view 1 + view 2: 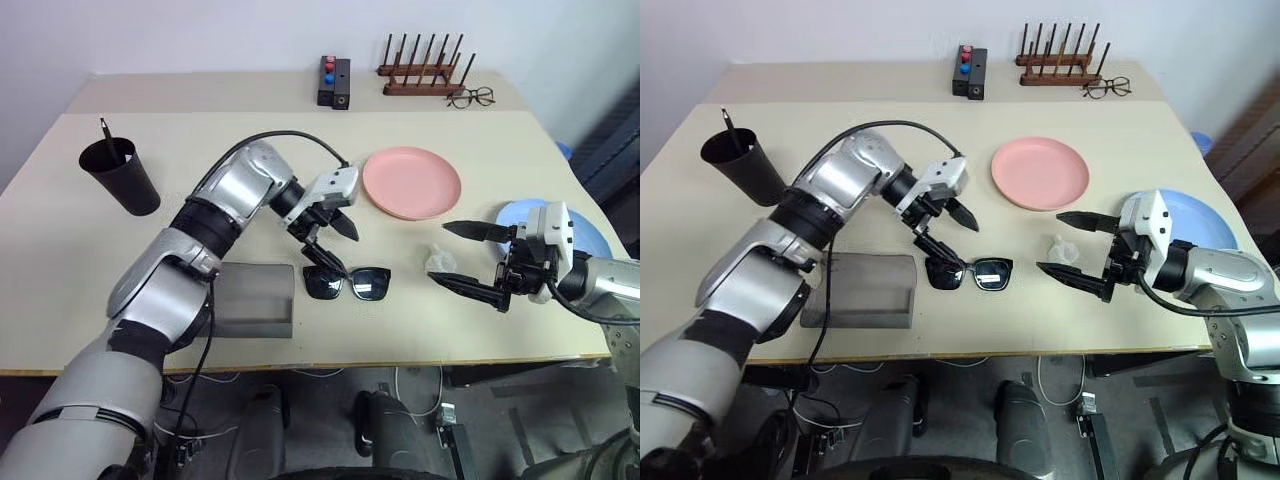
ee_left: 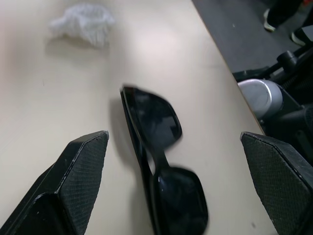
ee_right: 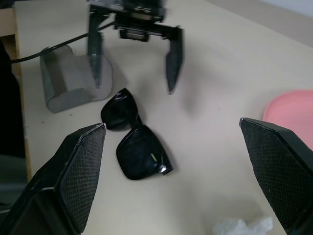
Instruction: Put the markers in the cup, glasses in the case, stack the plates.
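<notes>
Left gripper [image 1: 335, 248]: jaws spread wide, empty, hanging over the left lens of the glasses [image 1: 347, 283] at frame centre; the lower finger's tip is close above the frame.
Right gripper [image 1: 462, 257]: jaws spread, empty, at centre right, pointing toward the glasses from well apart.
Glasses: folded, lenses up, flat on the table [image 1: 60, 250] near its front edge.
Case [image 1: 252, 299]: grey, just left of the glasses, partly behind the left arm.
In the way: a crumpled white scrap [image 1: 438, 260] lies between the right gripper and the glasses.
Pink plate [image 1: 411, 182]: right of centre, beyond both grippers.
Blue plate [image 1: 516, 212]: far right, mostly behind the right gripper.
Cup [image 1: 120, 176]: upper left, one marker [image 1: 106, 132] standing in it.
Back edge: a black box [image 1: 334, 82], a wooden peg rack [image 1: 424, 72], wire spectacles [image 1: 470, 97].
Open room: bare tabletop between cup and pink plate.
</notes>
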You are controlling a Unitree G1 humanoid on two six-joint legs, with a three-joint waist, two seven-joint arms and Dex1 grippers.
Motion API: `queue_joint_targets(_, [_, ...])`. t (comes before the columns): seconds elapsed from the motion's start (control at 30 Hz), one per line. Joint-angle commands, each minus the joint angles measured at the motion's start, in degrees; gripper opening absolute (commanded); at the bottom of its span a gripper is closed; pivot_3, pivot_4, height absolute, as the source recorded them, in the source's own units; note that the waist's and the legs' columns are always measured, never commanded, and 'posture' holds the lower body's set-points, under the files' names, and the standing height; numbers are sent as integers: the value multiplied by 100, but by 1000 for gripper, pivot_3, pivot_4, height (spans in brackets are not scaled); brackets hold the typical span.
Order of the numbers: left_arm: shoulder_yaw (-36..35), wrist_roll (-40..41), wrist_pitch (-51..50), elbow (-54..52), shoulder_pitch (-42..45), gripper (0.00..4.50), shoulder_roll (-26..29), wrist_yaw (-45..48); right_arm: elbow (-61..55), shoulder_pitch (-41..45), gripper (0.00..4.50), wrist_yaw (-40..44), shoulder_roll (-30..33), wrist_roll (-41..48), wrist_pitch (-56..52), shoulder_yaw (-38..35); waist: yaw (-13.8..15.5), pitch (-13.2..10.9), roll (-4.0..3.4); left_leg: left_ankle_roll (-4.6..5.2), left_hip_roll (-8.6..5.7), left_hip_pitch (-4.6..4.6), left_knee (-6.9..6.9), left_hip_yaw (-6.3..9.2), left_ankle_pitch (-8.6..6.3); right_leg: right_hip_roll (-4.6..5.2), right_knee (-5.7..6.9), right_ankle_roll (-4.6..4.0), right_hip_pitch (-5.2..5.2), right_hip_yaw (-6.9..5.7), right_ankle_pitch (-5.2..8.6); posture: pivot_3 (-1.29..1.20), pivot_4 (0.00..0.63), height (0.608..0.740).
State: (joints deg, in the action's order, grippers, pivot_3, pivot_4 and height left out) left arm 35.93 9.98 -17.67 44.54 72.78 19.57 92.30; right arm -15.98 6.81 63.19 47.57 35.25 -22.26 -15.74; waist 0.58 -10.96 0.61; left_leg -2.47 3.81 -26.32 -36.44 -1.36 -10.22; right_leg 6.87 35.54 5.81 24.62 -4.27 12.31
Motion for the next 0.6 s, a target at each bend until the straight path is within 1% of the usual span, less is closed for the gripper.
queue_joint_targets(0.03, [548,-47,318,582,127,4474,-35,20,-373,-36,4500,-194,-37,190,-36,-229,1,2,-3,1,0,2,1,0,-1,0,0,0,0,0,0,0,150,740])
queue_joint_targets(0.07, [709,-33,359,654,151,4474,-17,20,-419,-64,4500,-237,-54,202,-56,-247,8,1,-2,2,0,1,1,0,-1,0,1,0,1,0,0,0,150,740])
queue_joint_targets(0.2, [828,-94,647,929,227,4474,-206,20,-522,-178,4500,-368,-89,216,-56,-281,57,-1,0,2,0,-12,-6,1,-2,0,-5,-6,3,0,-3,0,150,740])
queue_joint_targets(0.33, [644,-353,963,1297,207,4474,-498,20,-587,-166,4500,-506,-154,245,-65,-273,167,-1,0,15,0,-22,-37,1,-12,0,-7,-6,0,0,-3,0,150,740])
queue_joint_targets(0.47, [474,-465,1068,1509,130,4474,-705,20,-589,-161,4500,-572,-174,213,-27,-240,175,-1,0,26,0,-29,-55,1,-20,0,-8,-6,-3,0,-3,0,150,740])
queue_joint_targets(0.53, [392,-533,1148,1601,84,3967,-778,20,-588,-164,4500,-604,-177,212,-15,-246,172,-1,0,27,0,-29,-56,1,-21,0,-7,-6,-4,0,-3,0,150,740])
queue_joint_targets(0.57, [345,-583,1163,1662,77,3628,-812,20,-596,-169,4500,-620,-180,218,-16,-250,171,-1,0,27,0,-28,-56,1,-21,0,-7,-6,-4,0,-3,0,150,740])
queue_joint_targets(0.6, [290,-647,1206,1720,78,3157,-844,20,-598,-174,4500,-636,-182,216,-13,-253,171,-1,0,28,0,-28,-56,1,-21,0,-7,-6,-3,0,-3,0,150,740])
